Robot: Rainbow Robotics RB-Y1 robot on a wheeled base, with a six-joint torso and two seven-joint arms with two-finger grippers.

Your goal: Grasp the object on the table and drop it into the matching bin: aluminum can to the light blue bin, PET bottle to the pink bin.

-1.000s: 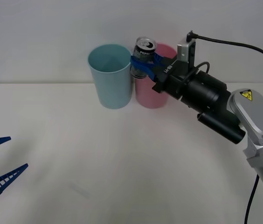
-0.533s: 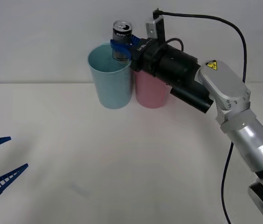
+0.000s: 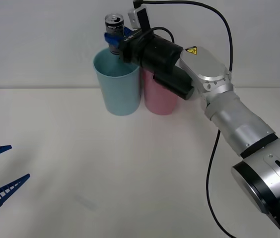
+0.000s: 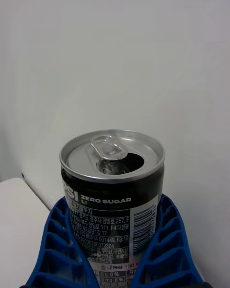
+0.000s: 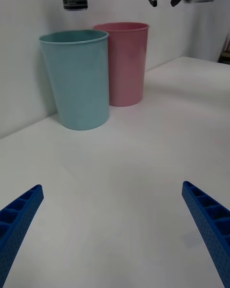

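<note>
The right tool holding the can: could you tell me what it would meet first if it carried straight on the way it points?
Probably nothing nearby. The right tool holds the can above the blue bin's rim, pointing left and slightly up over it; beyond looks like wall, depth unclear.

"ZERO SUGAR" in white on the dark label of the aluminum can (image 4: 112,192), above fine print, a barcode and a cut-off "SI" from the brand name; black hazard symbol on a yellow triangular sticker (image 3: 191,50) on the right arm.
</note>
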